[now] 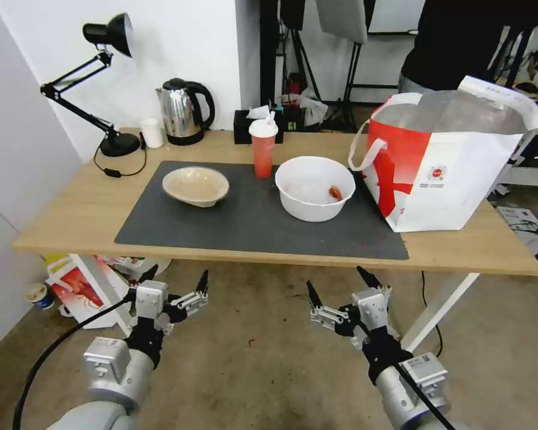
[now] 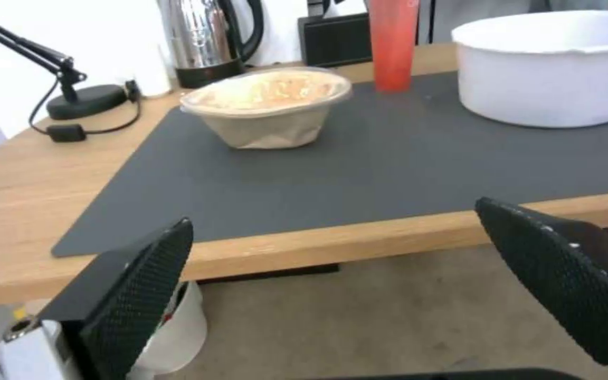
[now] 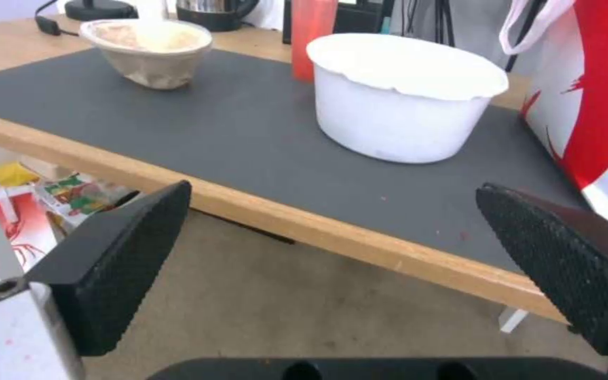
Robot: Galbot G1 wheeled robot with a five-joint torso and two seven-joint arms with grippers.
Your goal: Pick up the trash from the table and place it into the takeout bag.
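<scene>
Both grippers, left (image 1: 176,282) and right (image 1: 337,285), hang spread wide in front of the table (image 1: 72,221) edge, above table height. On the mat (image 1: 251,227): beige bowl (image 1: 195,185), red cup (image 1: 263,149), white bowl (image 1: 314,187) beside the bag (image 1: 448,173). Risk: tall cup tipping; thin bowl rims slipping.

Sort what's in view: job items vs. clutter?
Job: white bowl with red scrap, red cup, beige bowl, takeout bag, table; left tool and right tool, open, in front of the table edge, above table height.
Clutter: kettle, small white cup, desk lamp, tissue box.
</scene>
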